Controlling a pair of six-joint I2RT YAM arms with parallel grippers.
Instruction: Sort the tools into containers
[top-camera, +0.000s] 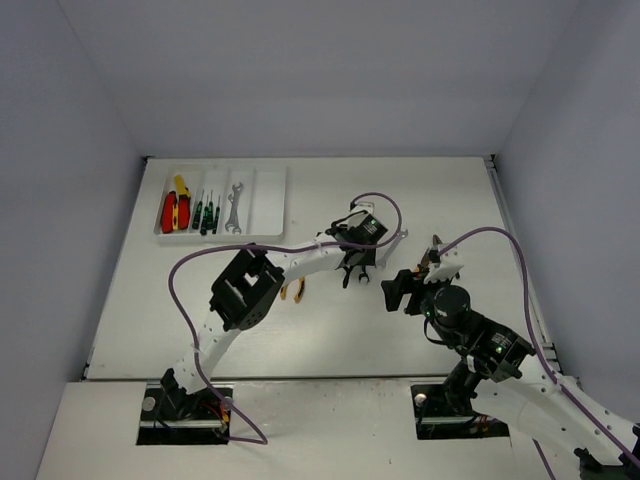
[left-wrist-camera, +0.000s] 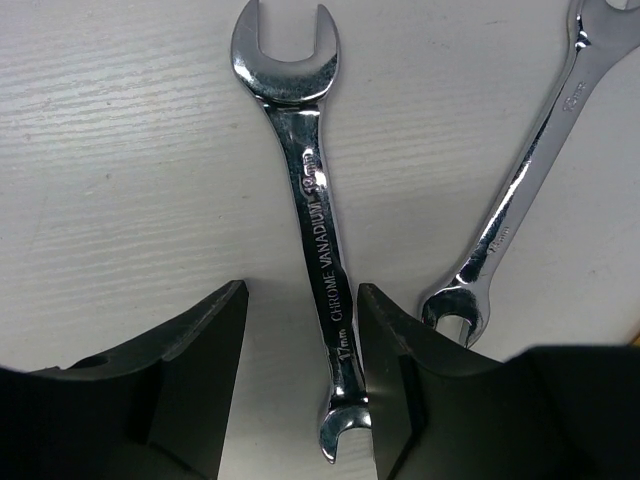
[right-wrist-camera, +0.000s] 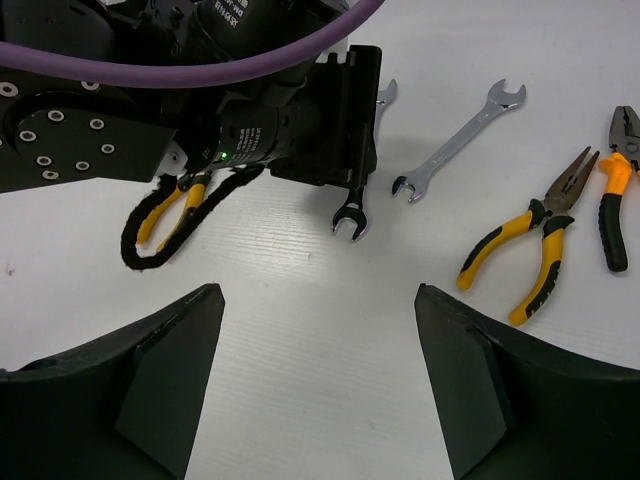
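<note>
Your left gripper straddles the wrench, jaws apart, shank close against one finger. Centre it before closing. Your right gripper also has its jaws apart, empty.

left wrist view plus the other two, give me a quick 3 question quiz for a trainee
1. True or false: the left claw stands open astride a chrome vanadium wrench that lies flat on the table.
2. In the top view, what lies in the tray compartment third from the left? A) screwdrivers B) a silver wrench C) utility knives
3. How many pairs of pliers does the right wrist view show?
Key: 1 true; 2 B; 3 three, one of them partly under the left arm.
</note>
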